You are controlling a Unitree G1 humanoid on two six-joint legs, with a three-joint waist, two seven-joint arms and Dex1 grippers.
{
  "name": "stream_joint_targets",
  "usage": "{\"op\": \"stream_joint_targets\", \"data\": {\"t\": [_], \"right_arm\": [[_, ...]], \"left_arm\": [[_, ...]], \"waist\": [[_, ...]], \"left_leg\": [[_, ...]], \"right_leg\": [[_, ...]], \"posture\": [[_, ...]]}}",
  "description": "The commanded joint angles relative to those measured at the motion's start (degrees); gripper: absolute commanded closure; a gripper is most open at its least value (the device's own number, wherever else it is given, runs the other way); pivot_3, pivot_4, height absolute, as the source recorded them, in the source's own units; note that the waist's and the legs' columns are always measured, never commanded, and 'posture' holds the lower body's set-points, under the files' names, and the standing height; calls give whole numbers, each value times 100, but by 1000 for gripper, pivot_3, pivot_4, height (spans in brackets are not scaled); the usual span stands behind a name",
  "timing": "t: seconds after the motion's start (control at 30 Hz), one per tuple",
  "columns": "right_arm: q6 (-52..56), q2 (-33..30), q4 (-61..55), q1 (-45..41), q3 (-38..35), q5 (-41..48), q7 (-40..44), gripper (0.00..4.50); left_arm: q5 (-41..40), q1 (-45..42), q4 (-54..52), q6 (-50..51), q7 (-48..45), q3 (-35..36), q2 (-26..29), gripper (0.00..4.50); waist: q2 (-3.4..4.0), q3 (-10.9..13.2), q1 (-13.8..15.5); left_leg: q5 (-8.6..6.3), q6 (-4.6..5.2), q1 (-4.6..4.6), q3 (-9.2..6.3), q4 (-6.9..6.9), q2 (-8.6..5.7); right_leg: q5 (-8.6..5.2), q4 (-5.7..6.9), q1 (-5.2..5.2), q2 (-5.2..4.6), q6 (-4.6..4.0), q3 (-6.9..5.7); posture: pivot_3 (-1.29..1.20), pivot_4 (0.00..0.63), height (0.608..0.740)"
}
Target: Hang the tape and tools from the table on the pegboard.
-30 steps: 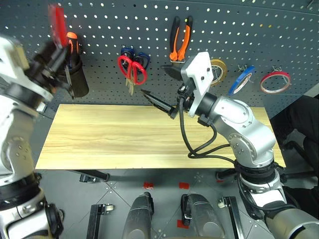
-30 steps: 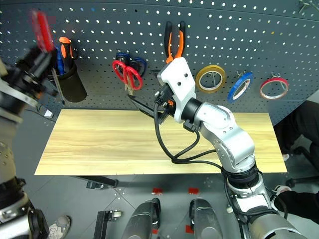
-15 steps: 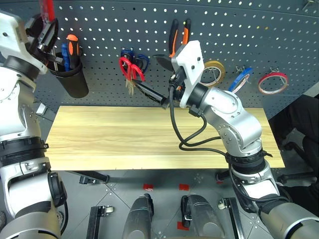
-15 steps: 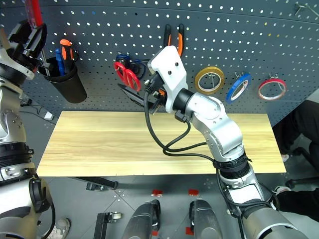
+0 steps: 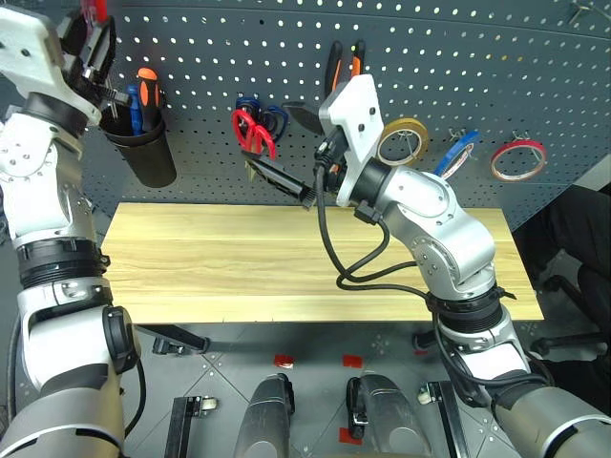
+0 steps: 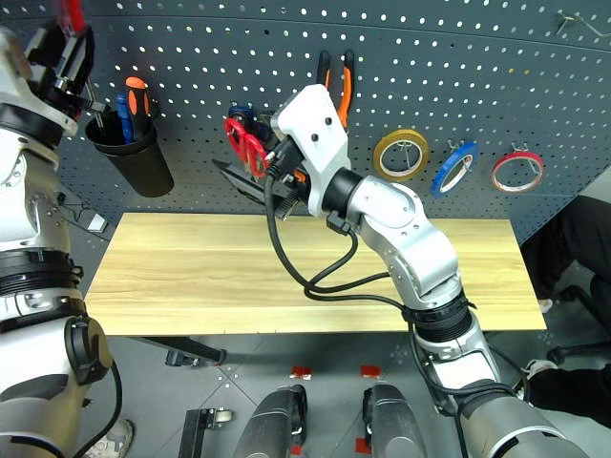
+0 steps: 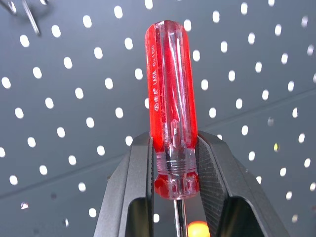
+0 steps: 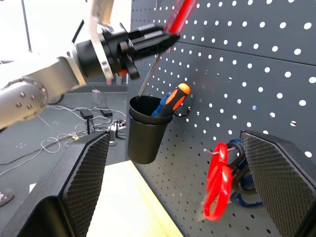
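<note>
The dark pegboard [image 5: 535, 67] stands along the far edge of the bare wooden table [image 5: 220, 258], with red scissors [image 5: 252, 134], pliers [image 5: 336, 59] and blue tape [image 5: 460, 151] hanging on it. At far left, the left gripper [image 7: 174, 163] is clamped on the red-handled screwdriver [image 7: 169, 118], shaft angled into a black cup [image 8: 145, 131]. The right gripper [image 8: 173, 187] hangs spread wide near the scissors, holding nothing.

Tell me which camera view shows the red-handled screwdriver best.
The left wrist view: the red-handled screwdriver stands close up, clamped between the left gripper fingers. The right wrist view shows its shaft reaching into the black cup. The eye views catch just a bit of red handle at the top edge.
</note>
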Motion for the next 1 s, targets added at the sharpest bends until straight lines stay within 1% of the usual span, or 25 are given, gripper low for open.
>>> {"op": "stream_joint_targets", "data": {"t": [0.03,0.13,0.27,0.33,0.37,0.5,0.53,0.6,0.67,0.77,0.87,0.93,1.0], "right_arm": [[-45,59,-267,-81,-45,95,29,0],[-36,107,-290,-76,-27,117,32,0],[-26,139,-311,-68,-16,132,56,0],[-16,145,-327,-65,-12,135,65,0],[-13,146,-334,-63,-13,134,67,0],[-9,154,-351,-50,-19,133,72,0],[-6,154,-359,-44,-20,133,76,0],[-9,156,-367,-27,-13,124,80,0],[-24,149,-379,-11,-14,103,80,0],[-46,133,-406,58,-46,81,52,0],[-53,73,-475,205,-81,102,74,0],[-54,-12,-548,357,-97,105,100,0],[-15,-123,-651,608,-141,92,95,0]], "left_arm": [[174,193,227,-404,291,66,-29,3642],[326,292,593,-668,458,-15,-135,3642],[328,242,860,-853,551,-9,-249,3642],[198,264,833,-874,557,75,-307,2932],[78,308,747,-847,516,140,-335,2740],[-175,570,299,-776,463,265,-369,1479],[-223,672,132,-739,494,295,-380,1242],[-328,860,-171,-619,569,362,-418,579],[-389,1247,-731,-405,629,399,-462,34],[-355,2010,-2097,103,624,180,-487,34],[-418,2490,-3120,741,508,-112,-508,34],[-414,2860,-3509,1148,447,-228,-507,34],[-520,3320,-3725,1700,472,-199,-565,34]], "waist": [[0,-3,-1],[-1,-4,0],[-9,-9,2],[-10,-10,1],[-11,-11,1],[-12,-13,-2],[-12,-14,-3],[-11,-17,-3],[-12,-25,-8],[-13,-35,-23],[-15,-38,12],[-10,-57,39],[-10,-99,33]], "left_leg": [[0,0,0,2,0,-1],[0,0,0,3,0,-1],[0,0,-3,-1,1,0],[0,1,-3,1,1,-1],[0,0,-3,1,1,-1],[0,0,-3,1,1,0],[0,0,-2,1,1,0],[0,0,-2,1,1,0],[0,0,-2,0,1,1],[0,0,-1,2,0,2],[0,0,-1,-2,-1,4],[0,0,-1,-7,-1,2],[-1,1,2,-2,-1,-1]], "right_leg": [[0,-1,0,0,0,3],[0,-2,0,-1,0,3],[0,-2,-2,-1,0,-2],[1,-3,-2,-1,0,1],[1,-4,-2,-1,0,1],[1,-4,-2,-1,0,1],[1,-3,-2,-2,0,2],[1,-3,-2,-2,0,3],[1,-3,-2,-2,0,2],[1,-4,-2,-3,0,8],[2,-3,-1,-3,-1,6],[2,-3,3,-3,-2,4],[3,-4,5,-3,-2,10]], "posture": [[-136,174,740],[-137,174,740],[-137,174,740],[-140,175,740],[-140,175,740],[-142,175,740],[-142,175,740],[-145,174,740],[-145,174,740],[-139,176,740],[-123,173,740],[-115,171,740],[-111,171,740]]}}
